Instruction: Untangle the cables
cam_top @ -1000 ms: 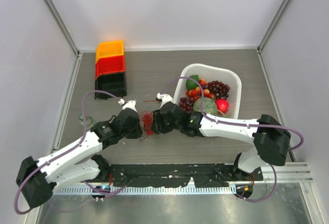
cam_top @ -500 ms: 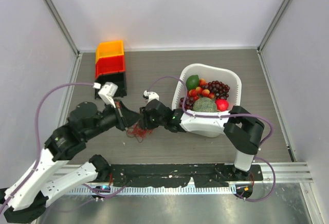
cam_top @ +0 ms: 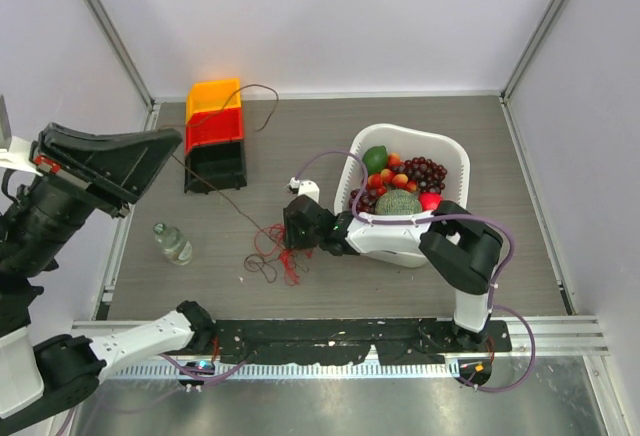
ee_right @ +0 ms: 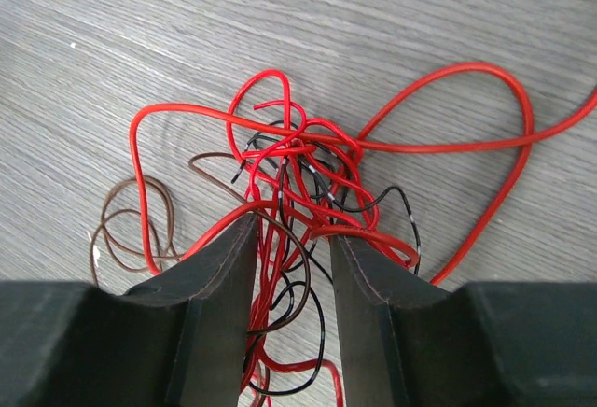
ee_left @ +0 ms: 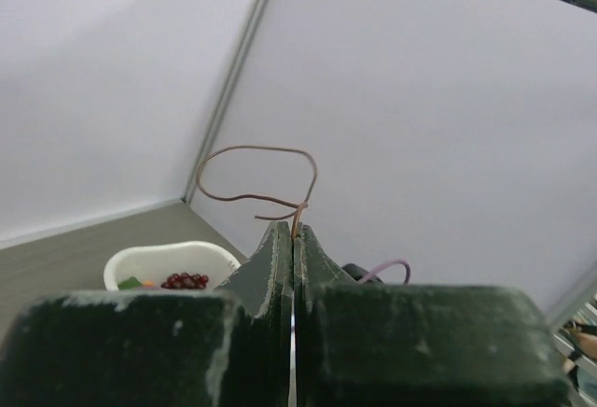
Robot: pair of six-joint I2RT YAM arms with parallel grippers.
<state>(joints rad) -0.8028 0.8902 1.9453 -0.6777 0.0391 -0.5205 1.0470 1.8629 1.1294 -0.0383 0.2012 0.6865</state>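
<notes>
Brown strand (cam_top: 222, 196) stretches up from the cables (ee_right: 298, 160) lying on the grey table (cam_top: 420, 126). My left gripper (ee_left: 294, 239), high above, is clamped on it short of its end. My right gripper (ee_right: 291, 239) sits low over the red knot, jaws narrowly parted astride the loops. Separation looks underway; next, I judge, I should pin the red wires and draw the brown strand free.
</notes>
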